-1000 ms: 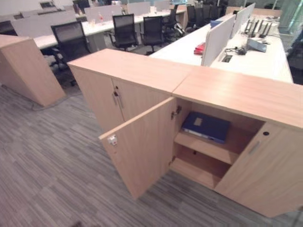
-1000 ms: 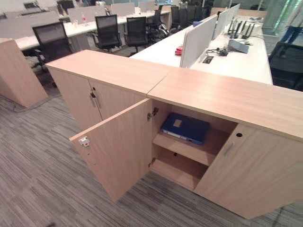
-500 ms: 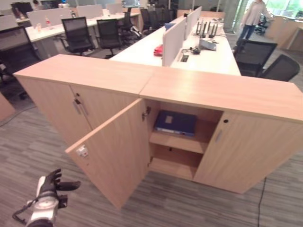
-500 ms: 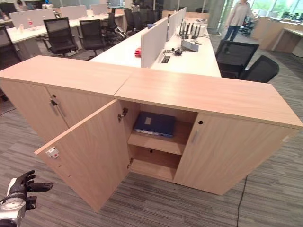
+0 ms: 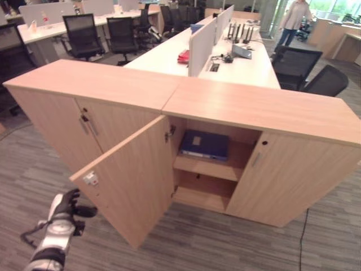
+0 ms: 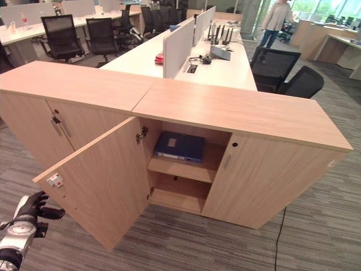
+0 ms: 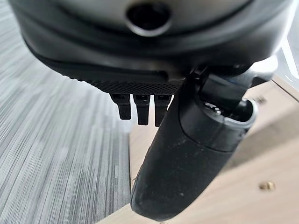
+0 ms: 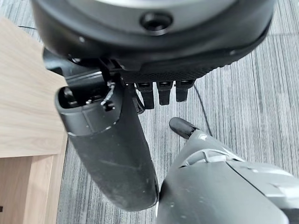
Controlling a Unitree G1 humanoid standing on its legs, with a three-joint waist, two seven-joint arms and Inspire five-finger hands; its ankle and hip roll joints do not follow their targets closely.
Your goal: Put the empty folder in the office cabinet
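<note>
A blue folder point(image 5: 204, 145) lies flat on the upper shelf of the open wooden cabinet point(image 5: 265, 110). The cabinet's left door point(image 5: 132, 180) stands swung out towards me; its right door point(image 6: 259, 180) is shut. At the lower left my left hand point(image 5: 66, 206) is raised, open and empty, with its thumb point(image 7: 187, 154) pointing at the free edge of the open door, very close to it. In the right wrist view my right hand point(image 8: 107, 149) hangs over the carpet beside a wooden cabinet side, fingers point(image 8: 161, 93) straight and holding nothing.
A second cabinet point(image 5: 84, 84) with shut doors adjoins on the left. Behind stand white desks with dividers point(image 5: 203, 39) and black office chairs point(image 5: 330, 82). A person point(image 6: 274, 17) stands at the far back right. Grey striped carpet point(image 5: 225, 243) lies in front.
The camera has swung round and the whole picture has shifted. My left hand has come into view and moved up, closer to the open door's edge. The folder has stayed on its shelf.
</note>
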